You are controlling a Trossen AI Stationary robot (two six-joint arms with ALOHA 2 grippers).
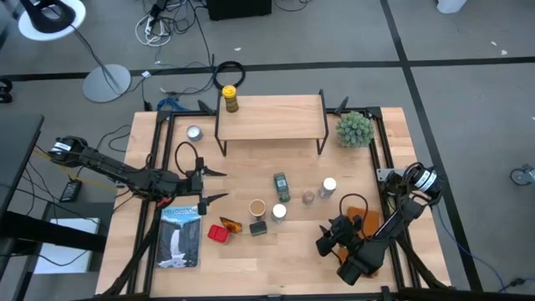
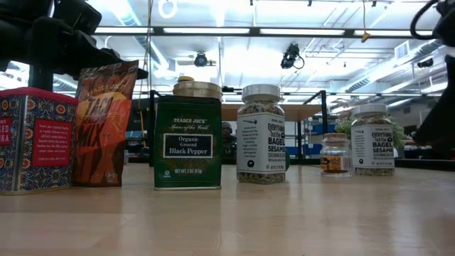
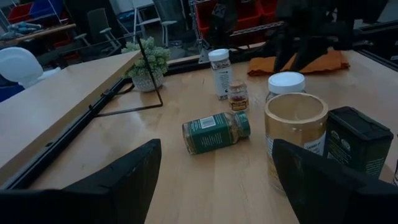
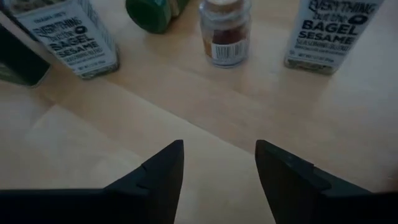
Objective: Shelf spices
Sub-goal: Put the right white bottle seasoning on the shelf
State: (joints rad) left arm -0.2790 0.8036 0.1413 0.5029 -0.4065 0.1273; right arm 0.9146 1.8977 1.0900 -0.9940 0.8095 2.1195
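I see one yellow-lidded jar [image 1: 230, 99] already standing on the shelf [image 1: 276, 117], at its left end, upper centre of the high view. The other spices [image 1: 280, 201] sit clustered mid-frame on the table [image 1: 251, 267]; the green-lidded jar [image 3: 215, 131] lies on its side. My left gripper [image 1: 206, 185], jaws wide, faces that cluster from the left, probably lining up a pick. My right gripper [image 1: 328, 238] hovers lower right, fingers apart.
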